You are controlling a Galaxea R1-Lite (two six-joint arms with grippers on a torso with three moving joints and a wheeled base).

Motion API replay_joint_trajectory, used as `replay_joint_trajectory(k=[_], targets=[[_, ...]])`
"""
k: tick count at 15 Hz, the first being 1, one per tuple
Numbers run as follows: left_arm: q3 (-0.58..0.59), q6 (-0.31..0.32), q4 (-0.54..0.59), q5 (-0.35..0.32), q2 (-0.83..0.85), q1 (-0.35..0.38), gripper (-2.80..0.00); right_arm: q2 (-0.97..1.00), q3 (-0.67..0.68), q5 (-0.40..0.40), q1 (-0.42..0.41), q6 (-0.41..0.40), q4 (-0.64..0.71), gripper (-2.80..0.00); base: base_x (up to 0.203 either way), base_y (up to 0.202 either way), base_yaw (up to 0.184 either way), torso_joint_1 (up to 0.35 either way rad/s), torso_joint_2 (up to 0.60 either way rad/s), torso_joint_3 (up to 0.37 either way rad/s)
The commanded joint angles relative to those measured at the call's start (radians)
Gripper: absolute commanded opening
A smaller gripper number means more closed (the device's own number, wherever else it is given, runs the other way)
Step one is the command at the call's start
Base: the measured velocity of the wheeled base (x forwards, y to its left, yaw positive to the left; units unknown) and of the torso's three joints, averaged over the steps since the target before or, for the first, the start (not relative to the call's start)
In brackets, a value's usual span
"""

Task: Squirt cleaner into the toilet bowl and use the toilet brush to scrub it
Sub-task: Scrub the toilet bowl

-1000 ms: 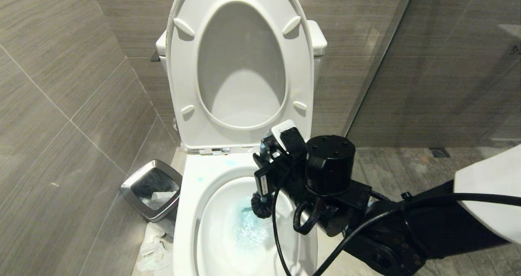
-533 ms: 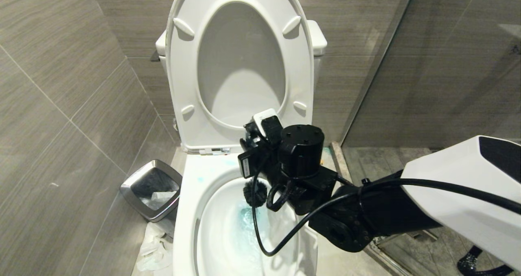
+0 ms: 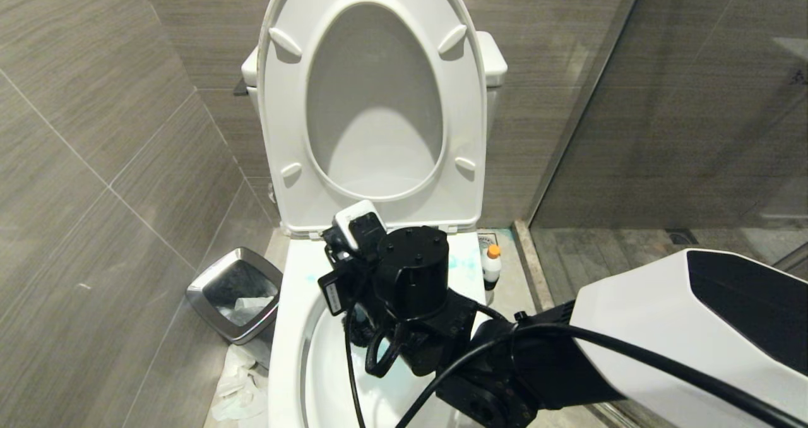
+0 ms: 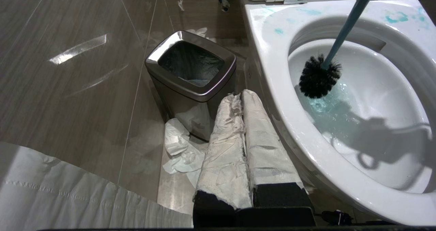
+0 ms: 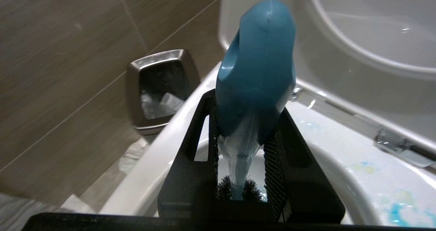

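Over the toilet bowl (image 3: pixel 291 327), right gripper (image 5: pixel 241 145), clamping the toilet brush (image 4: pixel 320 76), has swung leftward; scrubbing continues.

Right arm reaching in from the right, left arm parked low.

The right arm, a white shell ending in a black wrist, stretches across the head view from the lower right, its black two-fingered right gripper (image 5: pixel 242 145) pointing nearly level with both fingers (image 5: pixel 190 163) clamped on a handle. The left gripper (image 4: pixel 243 139), its two fingers wrapped in white padding, sits low on the left with the fingers pressed together, holding nothing.
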Motion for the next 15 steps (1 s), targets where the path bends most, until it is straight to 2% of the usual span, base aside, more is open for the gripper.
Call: replay_joint_trajectory(k=[1, 5, 10, 15], targets=[[0.002, 0.000, 0.000, 0.000, 0.001, 0.000, -2.80, 0.000, 0.022, -0.005, 0.052, 0.002, -0.006, -2.80, 0.000, 0.000, 0.000, 0.000, 0.00, 0.000], [0.002, 0.001, 0.000, 0.000, 0.001, 0.000, -2.80, -0.048, 0.126, -0.025, 0.133, 0.037, -0.009, -2.80, 0.000, 0.000, 0.000, 0.000, 0.00, 0.000], [0.002, 0.001, 0.000, 0.000, 0.001, 0.000, -2.80, -0.208, 0.382, -0.074, 0.230, 0.112, -0.044, -2.80, 0.000, 0.000, 0.000, 0.000, 0.00, 0.000], [0.002, 0.000, 0.000, 0.000, 0.001, 0.000, -2.80, -0.383, 0.640, -0.111, 0.239, 0.145, -0.125, -2.80, 0.000, 0.000, 0.000, 0.000, 0.00, 0.000]])
